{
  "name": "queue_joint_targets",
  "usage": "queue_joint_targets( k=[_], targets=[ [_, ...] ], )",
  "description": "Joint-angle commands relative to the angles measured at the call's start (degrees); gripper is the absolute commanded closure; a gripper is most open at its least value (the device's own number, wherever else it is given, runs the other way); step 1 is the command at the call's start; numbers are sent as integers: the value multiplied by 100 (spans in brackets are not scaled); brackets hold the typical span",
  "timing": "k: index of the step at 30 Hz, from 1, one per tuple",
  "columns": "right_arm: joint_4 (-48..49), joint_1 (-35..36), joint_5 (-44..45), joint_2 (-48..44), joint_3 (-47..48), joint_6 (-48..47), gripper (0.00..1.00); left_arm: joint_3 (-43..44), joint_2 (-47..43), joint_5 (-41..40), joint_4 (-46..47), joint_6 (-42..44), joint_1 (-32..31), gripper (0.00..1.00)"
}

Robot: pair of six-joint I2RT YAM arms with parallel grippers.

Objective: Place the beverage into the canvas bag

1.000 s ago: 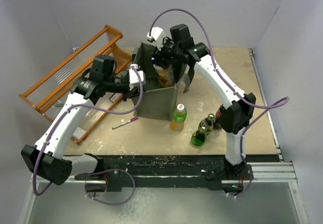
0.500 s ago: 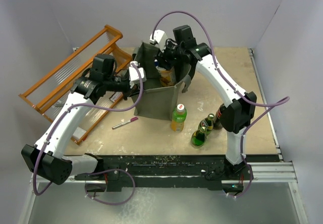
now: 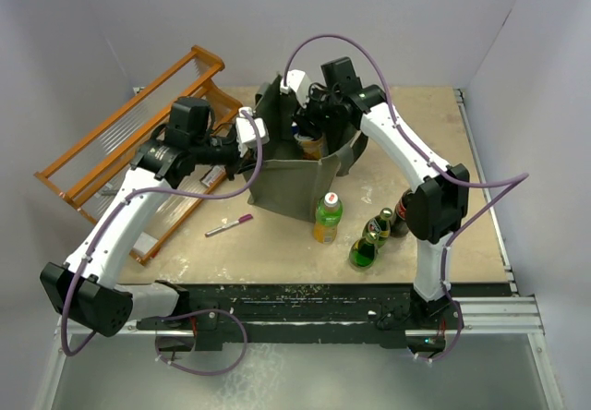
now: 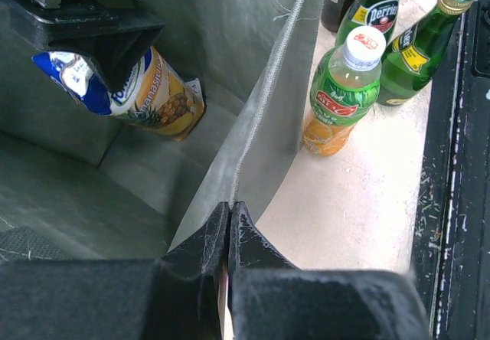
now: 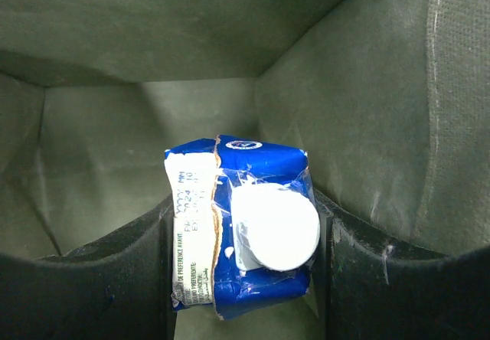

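**Operator:** What surrounds the bag (image 3: 286,190)?
**Technician:** A plastic orange-drink bottle (image 4: 341,95) and green glass bottles (image 4: 417,45) stand just beside its wall. A wooden rack (image 3: 111,147) lies to its left.
**Operator:** Grippers?
**Technician:** The left gripper (image 4: 228,216) pinches the fabric rim. The right gripper (image 5: 243,257) clamps the carton (image 5: 230,202) inside the bag; the carton's base is hidden.

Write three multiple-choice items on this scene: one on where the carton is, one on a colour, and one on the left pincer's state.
1. Where is the carton? A inside the bag; B left of it; C behind it.
2. What colour is its cap? A red; B white; C black.
3. The left pincer is: A wide open; B holding the carton; C shut on the bag's rim.
Answers: 1 A, the bag's walls surround the carton, which the right pincer grips. 2 B, the round cap on the blue top is white. 3 C, its fingers meet on the fabric edge.
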Motion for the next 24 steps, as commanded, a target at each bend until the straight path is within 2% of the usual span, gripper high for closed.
queue_joint_targets(
  k=[1, 9, 24],
  targets=[
    [773, -151, 370, -640, 269, -480, 83, 208, 52, -221, 84, -275, 20, 100],
    [505, -152, 593, -565, 340, -607, 62, 309, 162, -543, 210, -509, 19, 100],
    [460, -160, 1137, -861, 116, -55, 43, 379, 366, -820, 219, -582, 16, 100]
  ],
)
